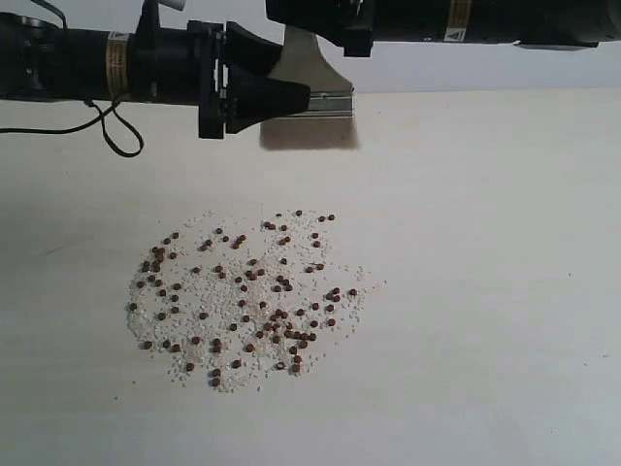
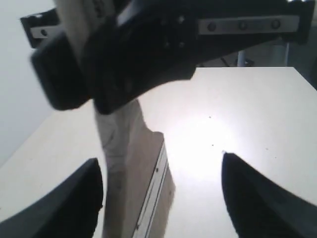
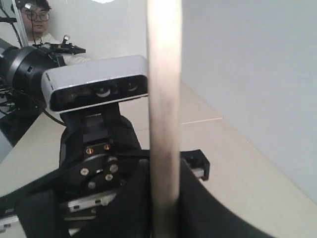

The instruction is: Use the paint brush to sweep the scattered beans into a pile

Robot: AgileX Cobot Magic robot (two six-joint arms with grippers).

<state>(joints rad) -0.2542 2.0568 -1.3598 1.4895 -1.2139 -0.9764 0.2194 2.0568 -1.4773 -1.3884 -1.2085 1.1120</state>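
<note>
Left tool (image 1: 291,76) stands released beside the paint brush (image 1: 315,70). The brush is upright, bristles down, at the worktop's (image 1: 485,291) far side, handle top hidden. The right tool (image 3: 165,213) clenches the handle. The beans (image 1: 247,296) lie scattered nearer.

Left fingers (image 2: 257,198) spread wide; right fingers (image 3: 203,215) clamped.

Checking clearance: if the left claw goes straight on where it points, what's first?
The paint brush: it stands right at the tips of the open left claw, between its fingers in the wrist view.
</note>
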